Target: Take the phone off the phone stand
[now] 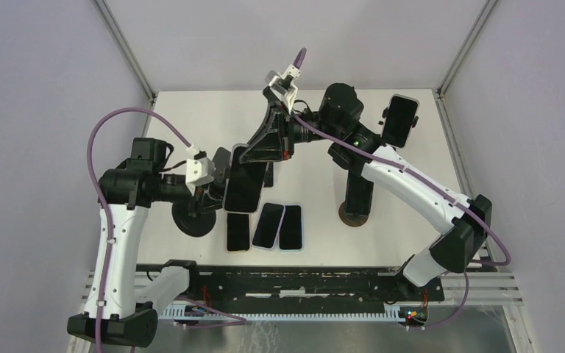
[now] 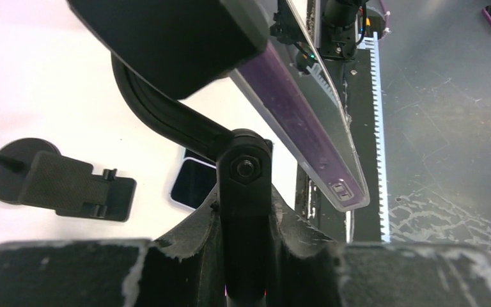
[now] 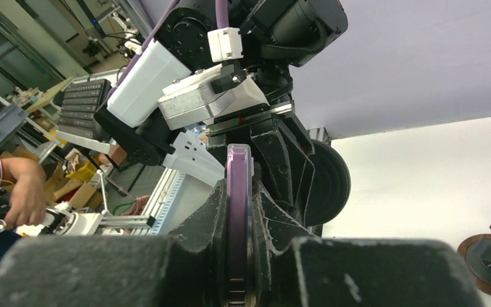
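The phone [image 1: 246, 184], purple-edged with a dark screen, leans tilted against the cradle of the phone stand [image 1: 191, 220], left of the table's middle. The right gripper [image 1: 259, 151] is clamped on its upper end, one finger on the face and one on the back. The left gripper [image 1: 210, 193] is closed narrow around the stand's hinged arm below the cradle. Three other phones [image 1: 268, 224] lie flat side by side just in front, and a second stand [image 1: 354, 209] rises to the right on the white table [image 1: 191, 118]
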Action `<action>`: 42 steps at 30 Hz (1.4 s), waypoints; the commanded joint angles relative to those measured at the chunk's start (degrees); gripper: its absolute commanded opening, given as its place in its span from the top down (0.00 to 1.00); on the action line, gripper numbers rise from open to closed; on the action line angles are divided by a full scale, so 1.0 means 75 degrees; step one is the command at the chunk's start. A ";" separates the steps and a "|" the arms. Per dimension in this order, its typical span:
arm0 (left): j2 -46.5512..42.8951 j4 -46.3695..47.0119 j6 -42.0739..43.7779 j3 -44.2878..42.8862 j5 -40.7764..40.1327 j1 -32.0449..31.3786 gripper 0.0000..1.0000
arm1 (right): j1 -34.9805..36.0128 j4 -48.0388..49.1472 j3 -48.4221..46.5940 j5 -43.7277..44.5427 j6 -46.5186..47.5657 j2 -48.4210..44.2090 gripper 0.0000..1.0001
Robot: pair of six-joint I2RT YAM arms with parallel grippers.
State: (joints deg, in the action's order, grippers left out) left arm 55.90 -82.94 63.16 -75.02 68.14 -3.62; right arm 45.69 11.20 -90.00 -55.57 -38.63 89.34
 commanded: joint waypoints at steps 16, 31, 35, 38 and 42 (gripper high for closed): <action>-0.0631 -0.0132 0.1146 0.1308 -0.0431 -0.0010 0.98 | -0.2351 0.2884 0.0567 0.1150 -0.1249 -0.1939 1.00; -0.0568 -0.0122 0.1359 0.1530 -0.0909 -0.0013 0.98 | -0.3265 0.2571 -0.0329 0.1057 -0.1477 -0.1908 1.00; -0.0471 -0.0097 0.1247 0.1378 -0.0858 -0.0021 0.98 | -0.3391 0.2214 -0.0312 0.1033 -0.1403 -0.1945 1.00; -0.0433 -0.0078 0.1186 0.1287 -0.0830 -0.0010 0.98 | -0.3522 0.1459 -0.0256 0.1108 -0.0916 -0.2050 1.00; -0.0358 0.0218 0.0582 0.1023 -0.0676 -0.0016 0.98 | -0.3531 -0.1210 -0.0311 0.1532 0.0691 -0.2021 1.00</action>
State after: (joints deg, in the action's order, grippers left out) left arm 53.15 -82.39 69.63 -63.61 61.45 -3.88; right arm 19.05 17.45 -91.15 -48.69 -43.97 74.11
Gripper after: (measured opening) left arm 0.275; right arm 0.180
